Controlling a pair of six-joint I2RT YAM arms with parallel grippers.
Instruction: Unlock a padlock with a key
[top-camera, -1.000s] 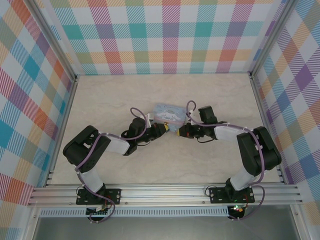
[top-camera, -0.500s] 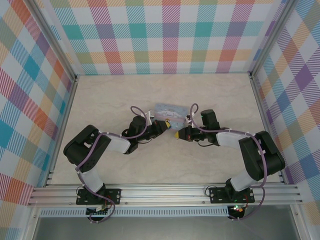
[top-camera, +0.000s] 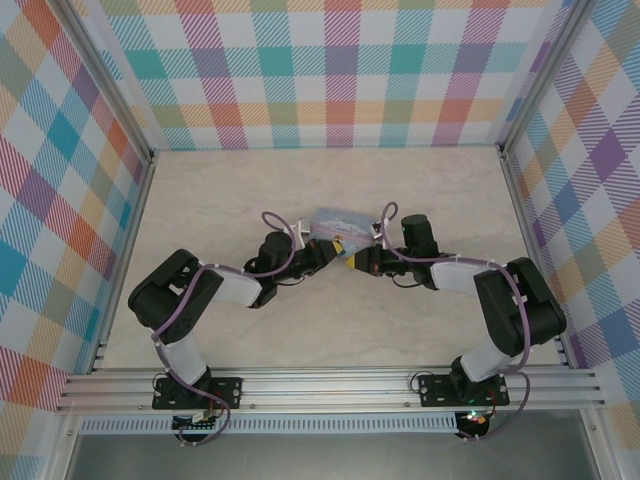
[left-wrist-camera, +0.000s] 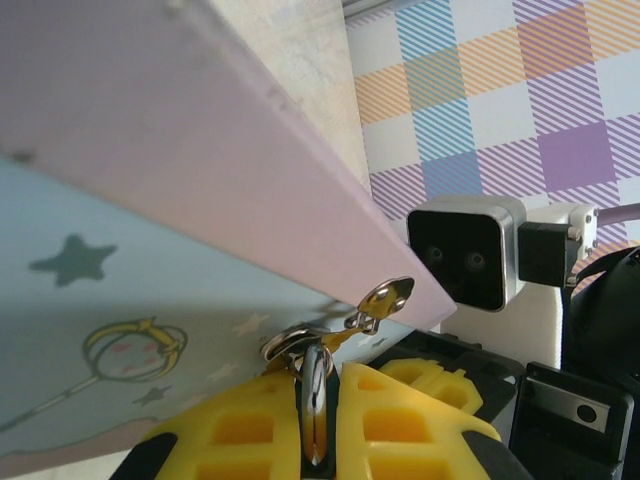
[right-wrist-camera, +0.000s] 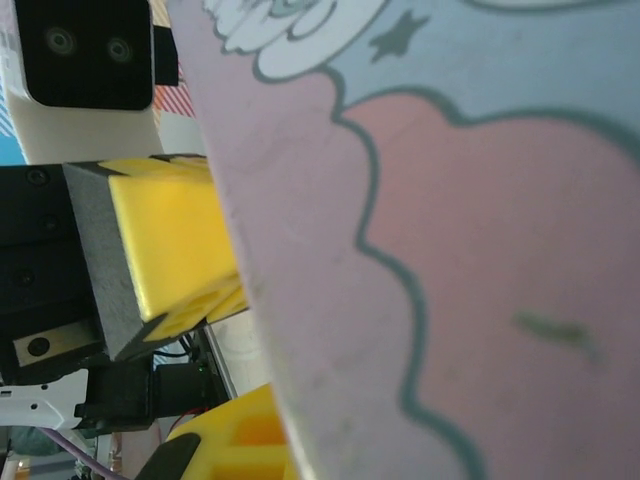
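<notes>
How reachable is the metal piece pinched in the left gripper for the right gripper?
Probably yes. The right gripper sits past the left gripper's tips, facing the metal piece, with nothing between; the tin runs alongside, not across. Its jaws are shut.

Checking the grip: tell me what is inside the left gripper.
A thin silvery metal piece is pinched in the left gripper, a small ring by its top. The fingers cover its lower part.
</notes>
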